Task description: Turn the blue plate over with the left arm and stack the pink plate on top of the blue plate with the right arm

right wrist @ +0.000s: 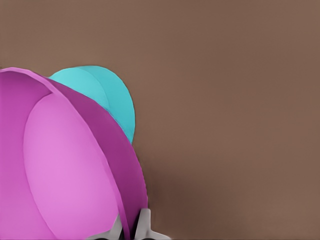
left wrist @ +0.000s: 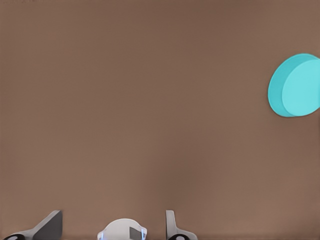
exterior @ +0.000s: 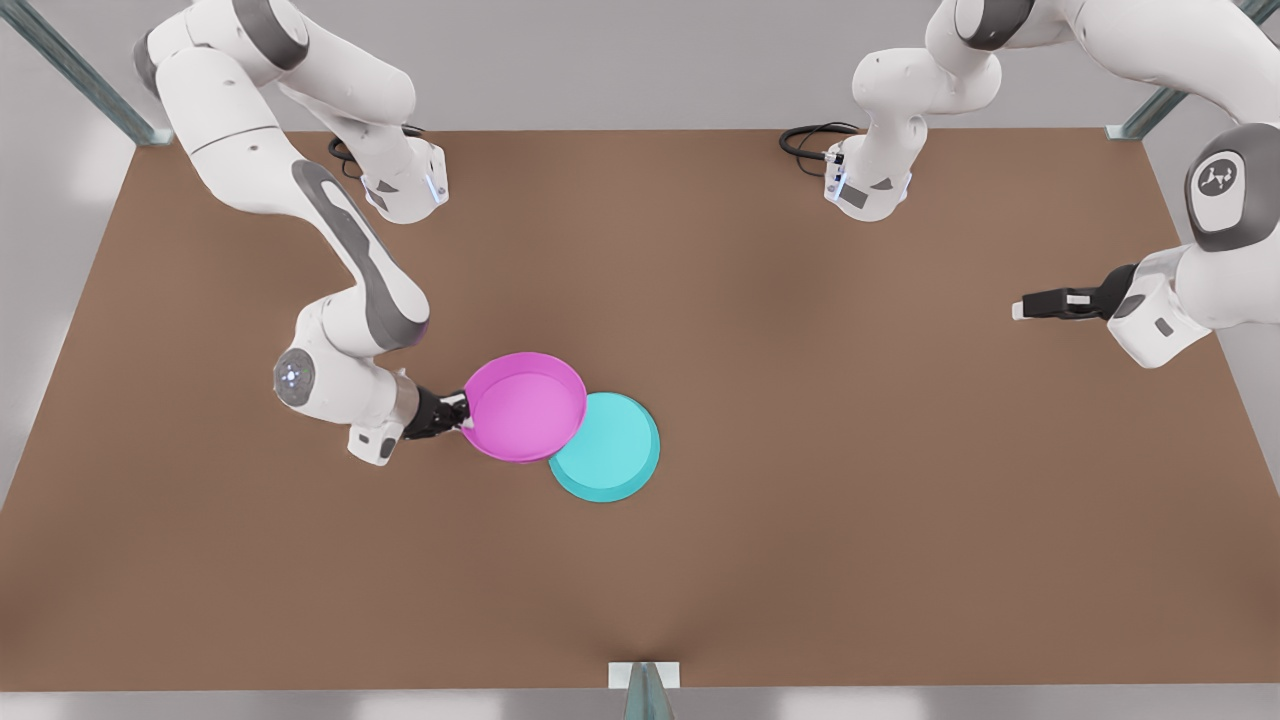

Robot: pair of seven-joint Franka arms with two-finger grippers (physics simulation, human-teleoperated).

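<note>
The pink plate (exterior: 525, 405) hangs tilted just above the brown table (exterior: 850, 480), its lighter inside facing up. My right gripper (exterior: 462, 412) is shut on its rim at the front view's left; in the right wrist view the fingers (right wrist: 145, 224) pinch that rim of the pink plate (right wrist: 65, 170). The blue plate (exterior: 612, 452) lies flat on the table, and the pink plate's edge overlaps it in the front view. It also shows as a cyan disc behind the pink one (right wrist: 107, 90). My left gripper (exterior: 1030, 305) waits open far off at the front view's right, with the blue plate (left wrist: 295, 85) far from it.
Both arm bases (exterior: 405, 185) (exterior: 868, 185) stand at the table's back edge, each with a black cable beside it. A metal post (exterior: 643, 690) sits at the middle of the front edge. Bare table lies between the plates and the left gripper.
</note>
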